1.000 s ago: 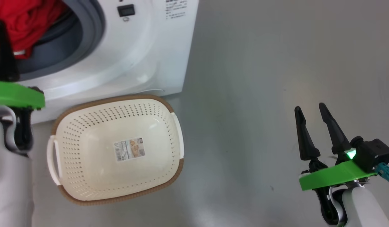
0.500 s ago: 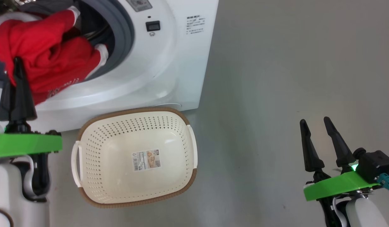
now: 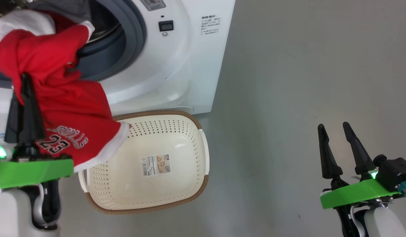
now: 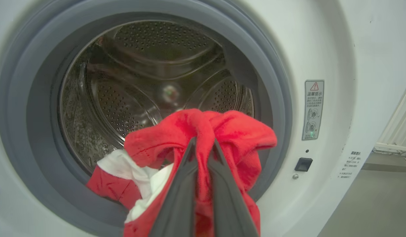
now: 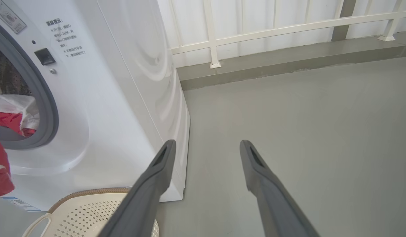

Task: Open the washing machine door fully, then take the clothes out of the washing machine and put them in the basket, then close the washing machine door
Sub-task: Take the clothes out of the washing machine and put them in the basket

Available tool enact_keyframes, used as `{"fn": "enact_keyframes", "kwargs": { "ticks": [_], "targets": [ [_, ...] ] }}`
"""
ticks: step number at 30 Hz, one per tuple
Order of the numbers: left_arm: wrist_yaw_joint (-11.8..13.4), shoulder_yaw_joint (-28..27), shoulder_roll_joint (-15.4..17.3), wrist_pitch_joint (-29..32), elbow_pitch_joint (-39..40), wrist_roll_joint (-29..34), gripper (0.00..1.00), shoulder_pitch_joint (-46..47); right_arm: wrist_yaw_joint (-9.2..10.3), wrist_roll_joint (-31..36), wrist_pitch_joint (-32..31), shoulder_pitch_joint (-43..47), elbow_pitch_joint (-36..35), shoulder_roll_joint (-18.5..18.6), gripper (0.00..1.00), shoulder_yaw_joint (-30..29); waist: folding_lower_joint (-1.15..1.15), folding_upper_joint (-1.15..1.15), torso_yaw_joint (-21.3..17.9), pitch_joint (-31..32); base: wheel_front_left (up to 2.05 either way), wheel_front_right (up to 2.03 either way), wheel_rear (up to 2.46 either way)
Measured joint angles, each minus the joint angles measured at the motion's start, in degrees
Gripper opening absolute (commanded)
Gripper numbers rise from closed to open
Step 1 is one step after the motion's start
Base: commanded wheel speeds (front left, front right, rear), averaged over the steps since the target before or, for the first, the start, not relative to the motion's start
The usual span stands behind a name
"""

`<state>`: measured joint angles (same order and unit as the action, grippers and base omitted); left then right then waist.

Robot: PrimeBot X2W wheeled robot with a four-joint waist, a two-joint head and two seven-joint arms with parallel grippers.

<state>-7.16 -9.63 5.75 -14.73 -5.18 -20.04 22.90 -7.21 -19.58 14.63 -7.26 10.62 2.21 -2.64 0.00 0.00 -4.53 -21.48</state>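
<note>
The red clothes (image 3: 58, 98), a jersey printed "23", hang out of the washing machine (image 3: 176, 56) with the hem draped over the left rim of the cream basket (image 3: 176, 184). My left gripper (image 3: 24, 79) is shut on a bunched fold of the clothes (image 4: 203, 131) in front of the steel drum (image 4: 140, 72). More red and white cloth trails back over the grey gasket (image 4: 275, 98). My right gripper (image 3: 334, 126) stands open over bare floor at the right, far from the basket (image 5: 91, 210). The washing machine door is out of view.
Grey floor (image 3: 288, 82) spreads to the right of the washing machine (image 5: 123, 98). A white railing (image 5: 272, 29) and a low kerb run behind it. The basket sits right against the machine's front base.
My left gripper has drawn back from the drum with the red clothes, which now hang down over the basket's left rim. The head camera has shifted; the right gripper holds still.
</note>
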Motion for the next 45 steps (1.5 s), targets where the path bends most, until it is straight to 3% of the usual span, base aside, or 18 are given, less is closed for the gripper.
{"fn": "enact_keyframes", "kwargs": {
  "ticks": [10, 17, 30, 40, 45],
  "targets": [
    [0.0, 3.0, -1.0, 0.0, -10.3, 0.5, 0.0, -1.0, 0.0, -0.4, 0.0, -0.7, -0.6, 0.0, 1.0, 1.4, 0.0, 0.0, -0.7, -3.0, 0.0, 0.0, 0.0],
    [0.0, 7.1, -0.8, 0.0, -21.6, 0.5, 0.0, 0.2, 0.0, -0.6, 0.0, -3.0, -1.3, 0.0, 1.0, 1.5, 0.0, 0.0, -1.4, -7.1, 0.0, 0.0, 0.0],
    [0.0, 12.9, 1.2, 0.0, -41.4, -0.3, 0.0, 12.2, 0.0, -1.6, 0.0, -7.0, -2.5, 0.1, 1.0, 2.8, 0.0, 0.0, -2.9, -17.2, 0.0, 0.0, 0.0],
    [0.0, 16.5, 3.3, 0.0, -50.0, -1.7, 0.0, 20.2, 0.0, -1.6, 0.0, -9.4, -3.6, 0.2, 1.0, 3.7, 0.0, 0.0, -3.7, -23.4, 0.0, 0.0, 0.0],
    [0.0, 16.9, 3.5, 0.0, -52.6, -2.1, 0.21, 22.2, 0.0, -1.6, 0.0, -9.7, -3.9, 0.2, 1.0, 3.8, 0.0, 0.0, -3.8, -25.2, 0.0, 0.0, 0.0]
  ]
}}
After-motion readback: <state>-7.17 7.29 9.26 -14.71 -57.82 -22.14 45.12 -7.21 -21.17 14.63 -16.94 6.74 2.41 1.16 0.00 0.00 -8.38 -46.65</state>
